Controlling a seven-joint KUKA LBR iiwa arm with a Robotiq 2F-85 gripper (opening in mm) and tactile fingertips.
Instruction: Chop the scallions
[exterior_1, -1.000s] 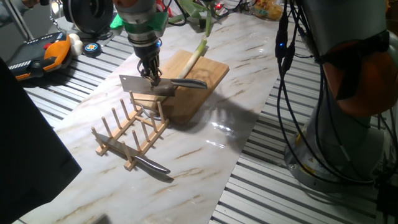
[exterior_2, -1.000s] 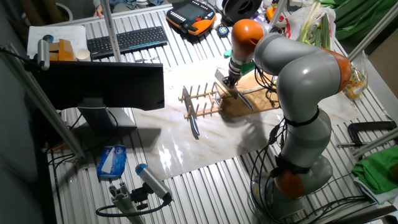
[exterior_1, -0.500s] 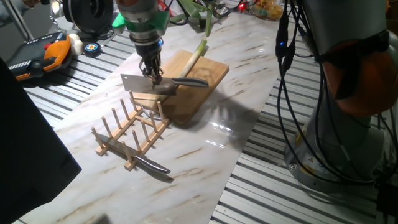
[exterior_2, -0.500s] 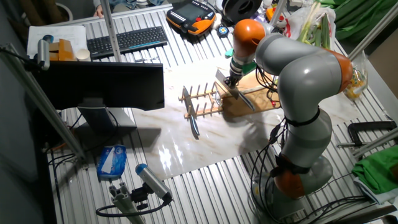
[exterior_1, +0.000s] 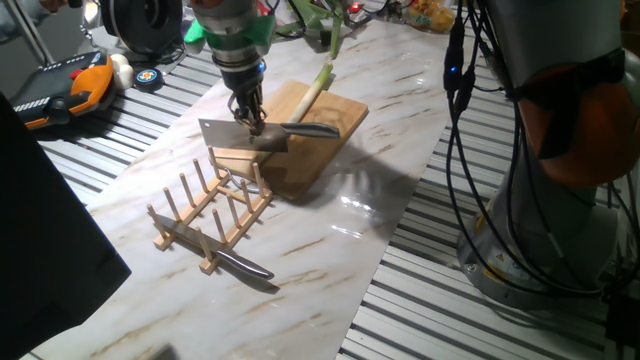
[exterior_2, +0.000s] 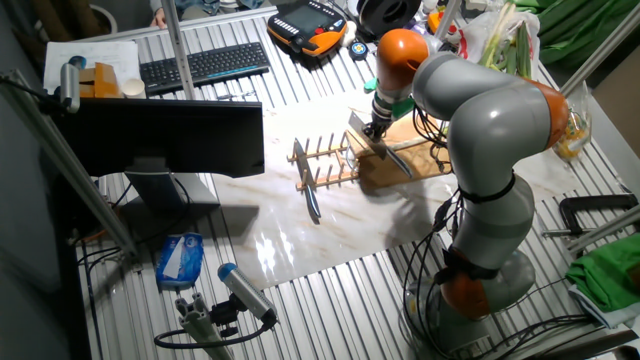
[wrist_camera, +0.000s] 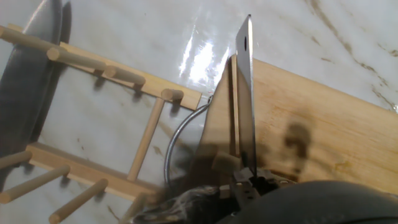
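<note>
Scallion stalk, long and slender, white grading to green: lies across the far edge of the pale wooden cutting board, leafy top pointing off the board. Two-finger gripper is closed on the spine of a steel cleaver with a dark handle; blade held edge-down over the board's near end, handle close to the stalk's white end. Hand view shows the blade edge-on above the board. Wooden peg rack stands just beside the board on the white marble-patterned tabletop; a second knife lies by the rack's near end.
</note>
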